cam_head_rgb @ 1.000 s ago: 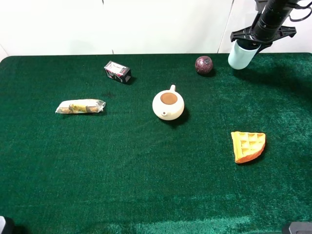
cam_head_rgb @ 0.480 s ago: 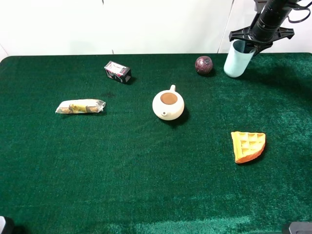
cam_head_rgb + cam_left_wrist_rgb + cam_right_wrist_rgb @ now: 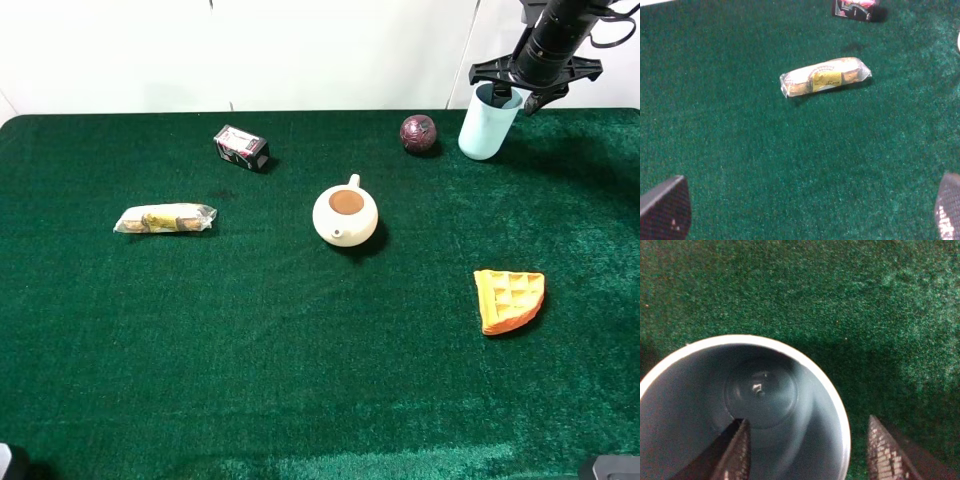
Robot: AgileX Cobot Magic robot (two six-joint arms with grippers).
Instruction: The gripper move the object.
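The tall pale blue cup point(image 3: 487, 125) stands upright on the green cloth at the back right, next to a dark red ball point(image 3: 418, 131). My right gripper point(image 3: 520, 95) hangs over the cup's rim, open. In the right wrist view I look down into the cup point(image 3: 760, 390). There the right gripper point(image 3: 810, 452) has one finger point(image 3: 735, 452) inside the cup and the other point(image 3: 890, 452) outside its wall. My left gripper point(image 3: 807, 215) is open and empty, high over the cloth at the front left.
A cream teapot point(image 3: 345, 215) sits mid-table. An orange waffle piece point(image 3: 509, 298) lies at the right. A black box point(image 3: 241, 146) and a wrapped snack point(image 3: 165, 217) lie at the left; the snack also shows in the left wrist view point(image 3: 825, 76). The table's back edge is just behind the cup.
The cup, held tilted a second ago, has come down slightly left and now stands upright on the cloth. The right gripper's fingers have spread off the cup wall.
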